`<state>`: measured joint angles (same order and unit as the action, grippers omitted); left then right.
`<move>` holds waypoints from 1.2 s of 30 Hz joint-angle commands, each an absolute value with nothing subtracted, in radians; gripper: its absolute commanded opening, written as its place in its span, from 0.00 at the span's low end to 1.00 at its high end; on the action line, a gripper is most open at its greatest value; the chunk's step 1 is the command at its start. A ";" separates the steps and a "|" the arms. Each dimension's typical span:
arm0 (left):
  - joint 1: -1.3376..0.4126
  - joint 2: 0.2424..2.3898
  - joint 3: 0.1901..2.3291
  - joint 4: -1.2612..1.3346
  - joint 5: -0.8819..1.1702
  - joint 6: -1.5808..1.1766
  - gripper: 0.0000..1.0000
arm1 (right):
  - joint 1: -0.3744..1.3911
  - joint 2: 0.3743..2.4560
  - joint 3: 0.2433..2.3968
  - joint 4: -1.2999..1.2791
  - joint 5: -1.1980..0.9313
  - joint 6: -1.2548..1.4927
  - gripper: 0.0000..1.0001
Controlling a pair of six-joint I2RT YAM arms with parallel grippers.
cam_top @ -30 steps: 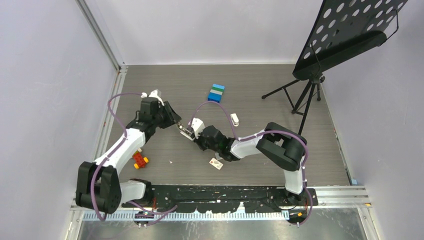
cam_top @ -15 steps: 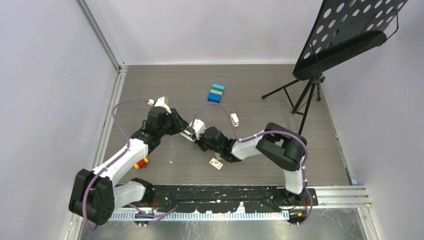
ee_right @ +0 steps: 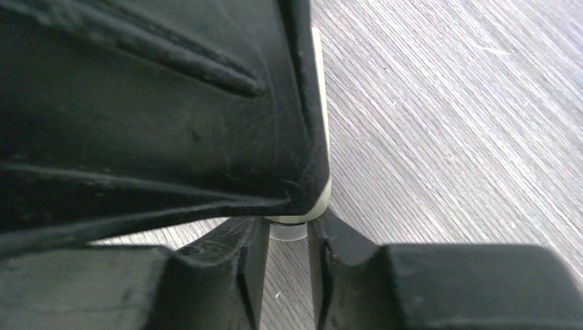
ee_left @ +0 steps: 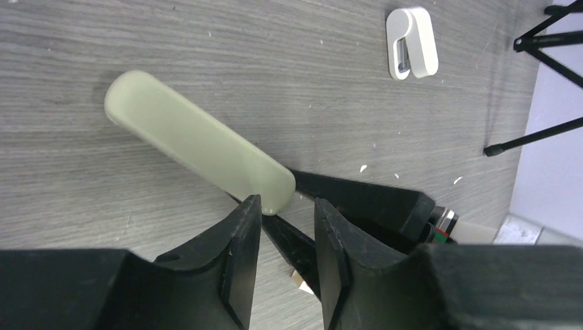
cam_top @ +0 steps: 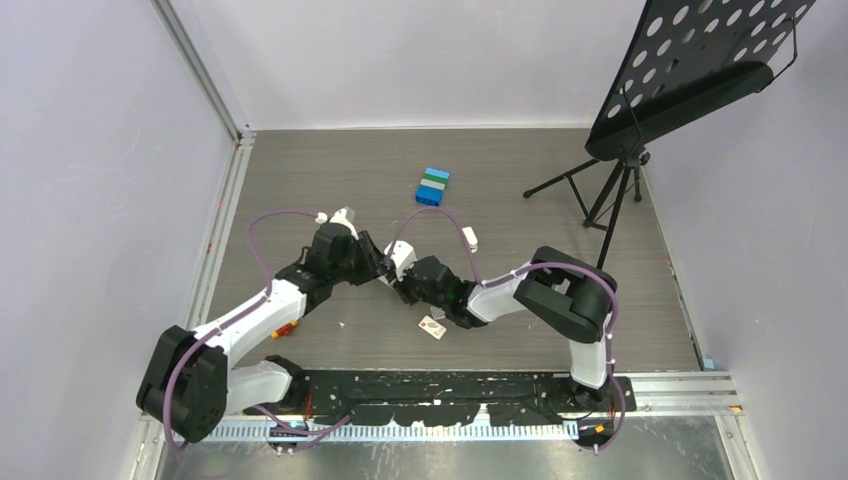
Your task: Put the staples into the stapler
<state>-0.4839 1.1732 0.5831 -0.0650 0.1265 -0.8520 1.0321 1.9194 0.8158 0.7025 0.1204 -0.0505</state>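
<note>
Grey wood-grain table (cam_top: pixel 300 160), lilac walls (cam_top: pixel 400 60): left gripper (ee_left: pixel 287 210), jaws apart, has swung right to meet right gripper (ee_right: pixel 282 234) clamping the stapler (ee_left: pixel 196 148).

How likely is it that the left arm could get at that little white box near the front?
Probably yes, with a detour. The white box lies uncovered on the table, but the right arm lies partly between it and the left gripper.
</note>
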 commanded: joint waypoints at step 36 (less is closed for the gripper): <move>-0.460 0.466 0.793 -0.680 -0.224 -0.221 1.00 | 1.035 1.944 1.520 -0.439 0.111 -0.072 0.58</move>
